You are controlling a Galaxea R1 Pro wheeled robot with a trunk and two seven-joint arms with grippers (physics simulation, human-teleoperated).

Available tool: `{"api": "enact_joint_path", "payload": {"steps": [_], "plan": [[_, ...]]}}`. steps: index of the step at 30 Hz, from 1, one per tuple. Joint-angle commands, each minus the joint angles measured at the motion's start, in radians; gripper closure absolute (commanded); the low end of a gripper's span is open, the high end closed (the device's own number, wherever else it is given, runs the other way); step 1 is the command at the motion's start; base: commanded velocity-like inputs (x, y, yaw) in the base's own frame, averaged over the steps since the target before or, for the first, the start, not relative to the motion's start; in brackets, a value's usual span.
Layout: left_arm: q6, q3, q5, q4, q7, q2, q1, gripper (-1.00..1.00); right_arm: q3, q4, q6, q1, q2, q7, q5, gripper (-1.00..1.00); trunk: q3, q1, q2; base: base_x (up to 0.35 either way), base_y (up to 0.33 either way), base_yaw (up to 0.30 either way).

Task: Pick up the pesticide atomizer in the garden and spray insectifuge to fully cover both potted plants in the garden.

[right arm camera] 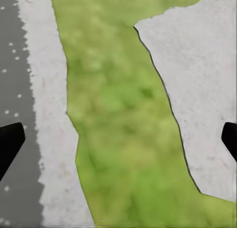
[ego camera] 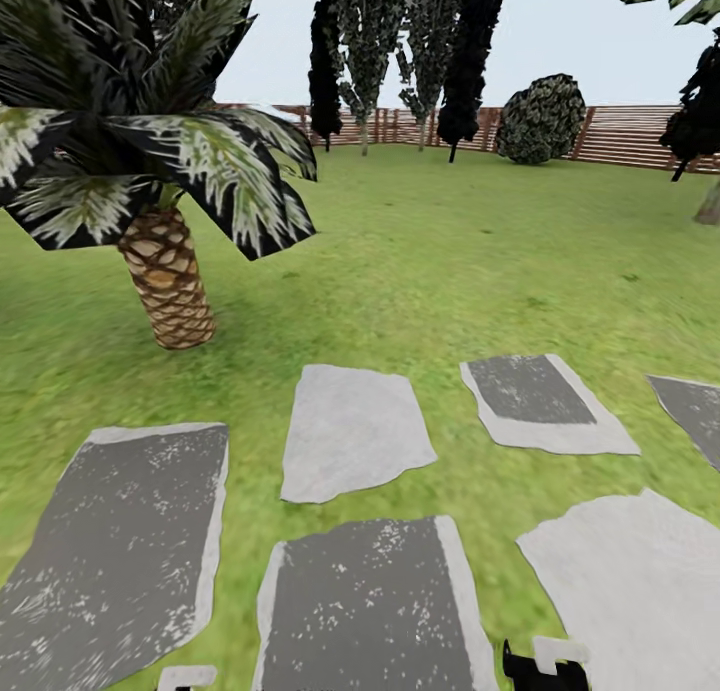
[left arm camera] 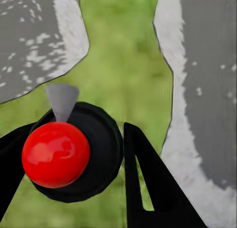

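Note:
In the left wrist view the pesticide atomizer (left arm camera: 74,151) is seen from above: a round dark top with a red spot and a pale grey nozzle. My left gripper (left arm camera: 79,136) is shut on it, one black finger on each side. My right gripper (right arm camera: 121,139) is open over a strip of grass between two stepping stones, with nothing between its fingers. The garden lawn (ego camera: 450,251) stretches ahead in the head view. The potted plants are out of view.
Several grey stepping stones (ego camera: 350,431) lie in the grass just ahead. A palm tree (ego camera: 165,271) stands close at the left. Tall dark trees (ego camera: 400,41), a round bush (ego camera: 540,119) and a brown slatted fence (ego camera: 620,131) close the far side.

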Motion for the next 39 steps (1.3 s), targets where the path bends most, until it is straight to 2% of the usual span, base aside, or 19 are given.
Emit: {"api": "enact_joint_path", "payload": {"steps": [1,9,15,20,23,39], "plan": [[-0.003,0.009,-0.009,0.001,-0.003,0.001,0.0,1.0,0.009,0.0,-0.003,0.0,0.0,-0.001,-0.01,-1.0,0.0,0.0,0.0,-0.177,-0.243,-0.275],[-0.003,0.01,-0.008,0.002,-0.002,0.001,0.0,1.0,0.009,0.0,-0.003,0.0,0.0,-0.001,-0.01,-1.0,0.008,0.0,0.0,-0.223,-0.189,-0.275],[-0.003,0.012,-0.007,0.0,0.0,0.002,0.0,1.0,0.009,0.0,-0.003,0.0,0.0,-0.001,-0.011,-1.0,0.013,0.0,0.0,-0.033,-0.023,-0.275],[-0.003,0.021,0.032,-0.002,0.011,0.006,0.0,1.0,0.009,0.0,-0.003,0.0,0.0,-0.001,-0.01,-1.0,0.018,0.0,0.0,-0.002,-0.001,-0.275],[-0.003,0.02,0.039,-0.002,0.011,0.005,0.0,1.0,0.009,0.0,-0.003,0.0,0.0,-0.001,-0.01,-1.0,0.021,0.0,0.0,0.0,0.0,-0.275],[-0.003,0.02,0.041,-0.002,0.007,0.002,-0.001,1.0,0.009,0.0,-0.003,0.0,0.0,-0.001,-0.01,-1.0,0.031,0.0,0.0,0.0,0.0,-0.282]]}}
